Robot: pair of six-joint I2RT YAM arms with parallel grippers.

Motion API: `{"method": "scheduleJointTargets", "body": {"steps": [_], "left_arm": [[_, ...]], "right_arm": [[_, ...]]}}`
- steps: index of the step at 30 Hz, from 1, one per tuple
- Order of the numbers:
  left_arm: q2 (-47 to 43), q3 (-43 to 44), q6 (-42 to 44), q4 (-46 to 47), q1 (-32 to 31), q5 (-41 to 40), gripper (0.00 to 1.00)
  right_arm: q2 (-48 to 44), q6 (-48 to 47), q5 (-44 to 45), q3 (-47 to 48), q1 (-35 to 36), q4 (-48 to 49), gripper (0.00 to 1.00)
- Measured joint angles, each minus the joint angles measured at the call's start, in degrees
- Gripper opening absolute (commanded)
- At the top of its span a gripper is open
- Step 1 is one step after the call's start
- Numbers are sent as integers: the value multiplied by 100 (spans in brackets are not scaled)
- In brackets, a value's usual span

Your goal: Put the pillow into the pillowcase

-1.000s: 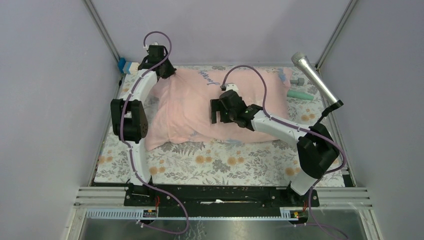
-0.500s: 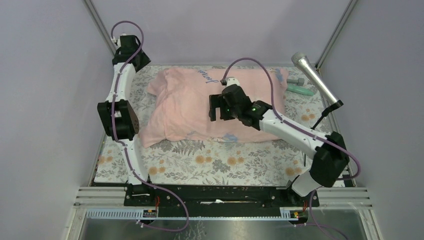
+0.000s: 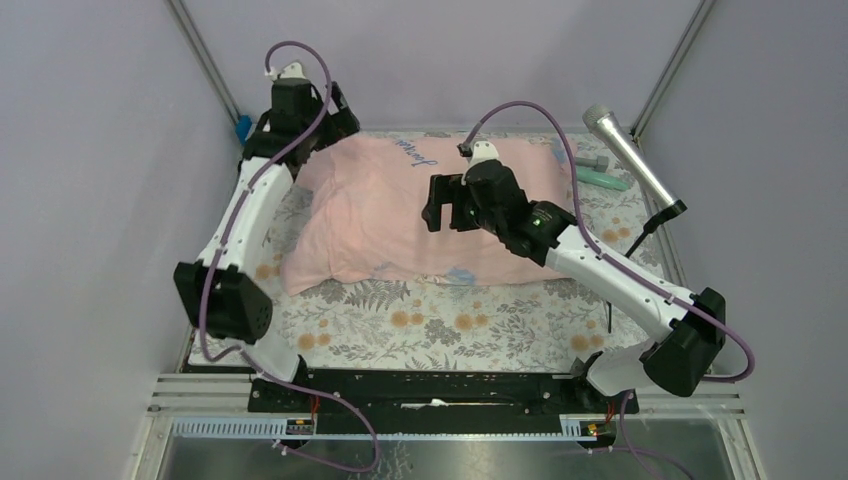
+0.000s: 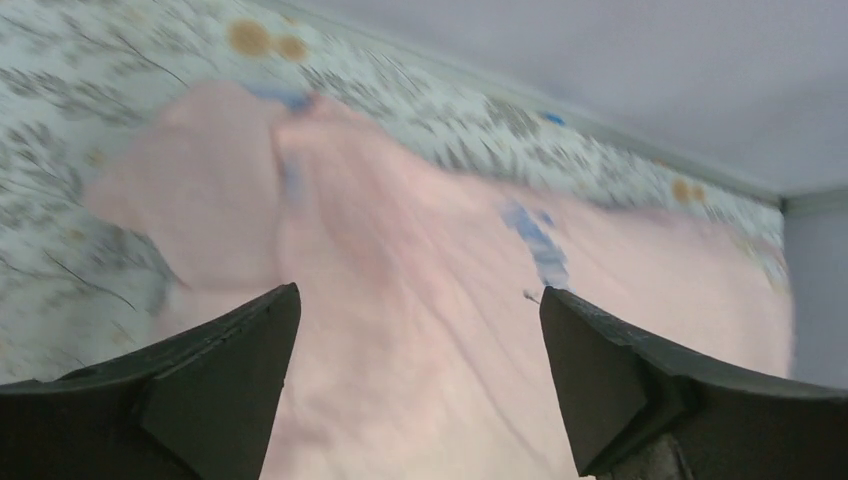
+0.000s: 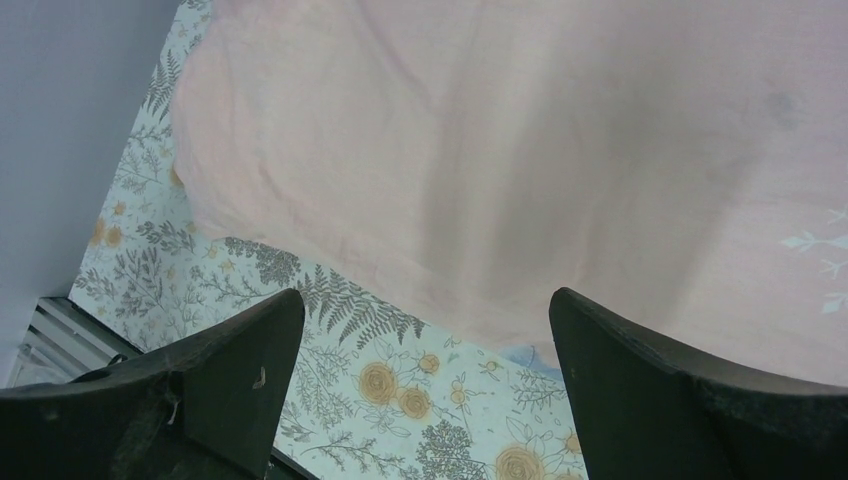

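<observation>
The pale pink pillowcase (image 3: 390,215) lies plump and rumpled across the far half of the table, its dark cursive writing near the back edge. No cream pillow shows; it is hidden. My left gripper (image 3: 330,125) hovers over the pillowcase's far left corner. In the left wrist view the left gripper (image 4: 420,330) is open, with blurred pink pillowcase (image 4: 400,260) below and nothing between the fingers. My right gripper (image 3: 445,215) hangs open above the pillowcase's middle. In the right wrist view the right gripper (image 5: 425,330) is empty over the pillowcase's near edge (image 5: 480,150).
A floral table cloth (image 3: 450,325) covers the table. A microphone (image 3: 625,150) on a stand leans in at the back right, with a teal object (image 3: 600,180) and a small grey object (image 3: 597,160) beside the pillowcase. A blue and white item (image 3: 243,128) sits at the back left corner.
My left gripper opened and let go of the pillowcase's far left corner; that arm swung out left, then back over the corner. The right arm rose. The pillowcase hardly moved.
</observation>
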Motion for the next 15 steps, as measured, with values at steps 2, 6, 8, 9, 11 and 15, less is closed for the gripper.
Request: {"method": "scheduleJointTargets", "body": {"steps": [2,6,8,9,11,15], "left_arm": [[-535,-573,-17,92,-341,35,99],[-1471,-1685,-59,232,-1128,39,99],[-1873,-2223,-96,293,-1486,28,99],[-2031,-2435,-116,308,-1617,28,99],[-2402,-2931,-173,310,-1908,17,99],[-3040,-3668,-214,313,-2269,7,99]], "right_arm": [[-55,13,-11,-87,0,42,100],[-232,131,-85,-382,0,249,100],[-306,201,-149,-509,-2,341,100],[-348,240,-203,-577,-4,393,99],[-422,302,-247,-682,-4,463,100],[-612,398,-251,-852,-7,575,100]]}}
